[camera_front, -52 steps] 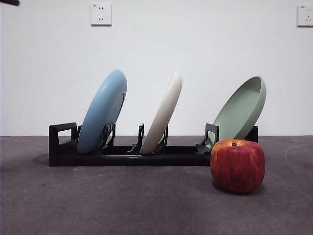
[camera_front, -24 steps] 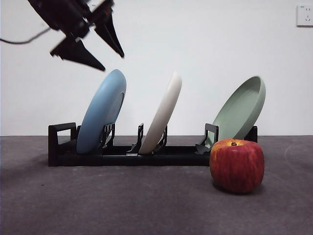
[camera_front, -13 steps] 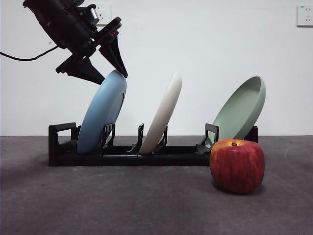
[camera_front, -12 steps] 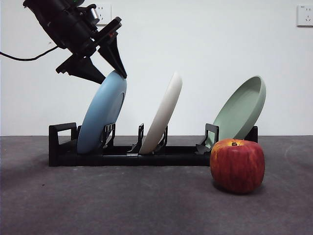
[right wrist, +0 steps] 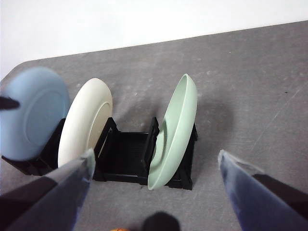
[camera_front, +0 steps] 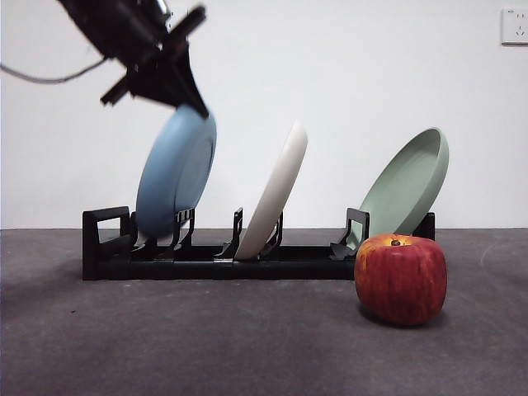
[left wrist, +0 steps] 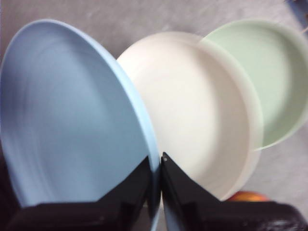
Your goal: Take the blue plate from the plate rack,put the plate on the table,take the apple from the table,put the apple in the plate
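Note:
The blue plate (camera_front: pixel 175 173) stands at the left end of the black plate rack (camera_front: pixel 223 257), nearly upright and blurred with motion. My left gripper (camera_front: pixel 180 97) comes from the upper left and is shut on the plate's top rim. In the left wrist view its jaws (left wrist: pixel 156 162) pinch the rim of the blue plate (left wrist: pixel 72 120). The red apple (camera_front: pixel 401 278) sits on the dark grey table (camera_front: pixel 247 346) in front of the rack's right end. My right gripper (right wrist: pixel 154 192) is open and empty, high above the rack (right wrist: pixel 125 159); there the blue plate (right wrist: pixel 31 113) shows at the rack's end.
A cream-white plate (camera_front: pixel 276 190) leans in the rack's middle slot and a sage-green plate (camera_front: pixel 408 186) in its right slot, just behind the apple. Both also show in the left wrist view: white (left wrist: pixel 192 110), green (left wrist: pixel 260 72). Two wall sockets sit on the white wall behind.
My left gripper came down onto the blue plate's top rim and shut on it. The plate has risen a little in its slot and tipped more upright.

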Action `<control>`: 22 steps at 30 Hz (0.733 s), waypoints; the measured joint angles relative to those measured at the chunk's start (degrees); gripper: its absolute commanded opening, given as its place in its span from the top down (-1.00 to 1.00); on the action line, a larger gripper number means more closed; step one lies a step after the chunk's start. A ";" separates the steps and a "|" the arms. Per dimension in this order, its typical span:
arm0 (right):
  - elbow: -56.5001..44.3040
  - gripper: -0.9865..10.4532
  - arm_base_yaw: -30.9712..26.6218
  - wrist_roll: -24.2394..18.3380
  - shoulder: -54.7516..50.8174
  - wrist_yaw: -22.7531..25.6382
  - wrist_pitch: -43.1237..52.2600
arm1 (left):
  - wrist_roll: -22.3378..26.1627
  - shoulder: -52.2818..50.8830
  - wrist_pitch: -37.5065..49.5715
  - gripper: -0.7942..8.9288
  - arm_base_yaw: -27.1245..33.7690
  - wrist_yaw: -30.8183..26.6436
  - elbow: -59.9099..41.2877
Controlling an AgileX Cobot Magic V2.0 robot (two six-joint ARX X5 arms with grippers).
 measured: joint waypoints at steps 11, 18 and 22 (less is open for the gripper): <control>0.00 0.06 0.02 0.00 0.00 -0.02 0.04 | 6.58 -2.86 -25.03 0.85 -0.55 1.16 24.20; 0.00 0.06 0.00 0.00 0.00 0.02 0.04 | 13.07 -11.61 -38.25 0.85 -6.84 -15.12 26.01; 0.00 0.06 0.00 0.00 0.04 0.15 0.04 | 13.90 -16.44 -39.58 0.85 -12.90 -25.68 25.88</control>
